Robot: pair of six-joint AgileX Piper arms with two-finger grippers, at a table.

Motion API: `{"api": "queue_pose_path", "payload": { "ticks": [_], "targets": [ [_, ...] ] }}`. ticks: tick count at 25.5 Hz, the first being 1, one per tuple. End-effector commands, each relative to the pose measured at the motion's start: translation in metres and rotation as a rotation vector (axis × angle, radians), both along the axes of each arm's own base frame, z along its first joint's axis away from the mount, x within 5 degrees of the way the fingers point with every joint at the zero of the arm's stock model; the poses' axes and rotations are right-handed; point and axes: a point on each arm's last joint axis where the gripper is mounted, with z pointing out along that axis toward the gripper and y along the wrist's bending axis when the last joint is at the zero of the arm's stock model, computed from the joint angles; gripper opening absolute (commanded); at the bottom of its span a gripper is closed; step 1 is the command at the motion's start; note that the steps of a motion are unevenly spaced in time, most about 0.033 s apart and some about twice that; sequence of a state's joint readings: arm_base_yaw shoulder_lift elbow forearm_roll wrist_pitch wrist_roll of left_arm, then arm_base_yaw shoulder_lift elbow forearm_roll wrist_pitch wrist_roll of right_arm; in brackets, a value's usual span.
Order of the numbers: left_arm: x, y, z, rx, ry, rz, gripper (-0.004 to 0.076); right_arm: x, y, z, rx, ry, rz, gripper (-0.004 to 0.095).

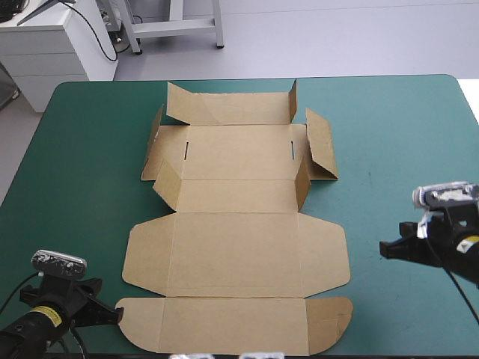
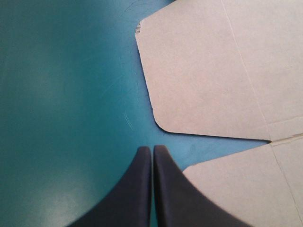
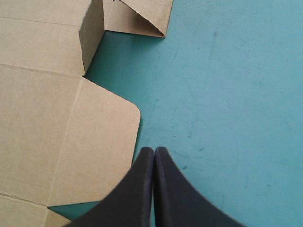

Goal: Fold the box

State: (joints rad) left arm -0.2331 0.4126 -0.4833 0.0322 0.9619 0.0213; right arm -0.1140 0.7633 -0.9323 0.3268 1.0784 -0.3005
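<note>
- Two tools, both empty, each with its fingers pressed together into one point.
- Left tool [image 2: 152, 147]: near-left corner of the tabletop [image 1: 82, 149], low, with its tip just beside the box [image 1: 239, 247], at the notch between the near strip [image 1: 232, 327] and the left flap [image 1: 146, 254] of the wide panel.
- Right tool [image 3: 154, 149]: a little farther in, on the right, with its tip just beside the wide panel's rounded right flap [image 3: 99, 142] and off the board.
- Box: middle of the tabletop. The near half lies flat; on the far half the far wall [image 1: 228, 108] and the side flaps [image 1: 322, 146] already stand partly raised.
- Judged step: approach, before any grip. Nothing is tucked yet.
- To do it well, I would spread the fingers before reaching the board, since a pointed tip would only push the sheet.
- Work the far half first: its creases are already started, so the walls should stand with less force.
- Move both sides together, or pin one side while the other lifts. A light sheet on a smooth cover is likely to slide or turn.
- Bend along the scored lines, not across a panel.
</note>
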Motion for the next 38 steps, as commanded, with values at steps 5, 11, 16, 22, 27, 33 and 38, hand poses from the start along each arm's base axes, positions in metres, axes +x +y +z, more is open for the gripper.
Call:
{"api": "queue_pose_path", "payload": {
  "ticks": [5,11,16,22,27,33,38],
  "targets": [
    [0.004,-0.001,0.013,-0.021,-0.068,0.003,-0.0008,0.07,-0.001,0.045,0.077,0.031,0.04,-0.0009],
    [0.004,-0.001,0.013,-0.021,-0.068,0.003,-0.0008,0.115,-0.002,0.063,0.085,0.063,0.073,0.0],
    [0.004,-0.001,0.013,-0.022,-0.07,0.003,-0.0008,0.143,0.019,0.058,0.064,0.107,0.125,0.0001],
    [0.004,-0.001,0.013,-0.022,-0.07,0.003,-0.0008,0.175,0.062,0.035,-0.022,0.127,0.172,0.0003],
    [0.004,-0.001,0.013,-0.022,-0.07,0.003,-0.0008,0.197,0.089,0.019,-0.033,0.187,0.217,0.0144],
    [0.004,-0.001,0.013,-0.022,-0.07,0.003,-0.0008,0.223,0.109,-0.007,-0.03,0.369,0.253,0.0505],
    [0.004,-0.001,0.013,-0.022,-0.07,0.003,-0.0008,0.244,0.123,-0.04,0.037,0.438,0.287,0.0507]
  ]
}}
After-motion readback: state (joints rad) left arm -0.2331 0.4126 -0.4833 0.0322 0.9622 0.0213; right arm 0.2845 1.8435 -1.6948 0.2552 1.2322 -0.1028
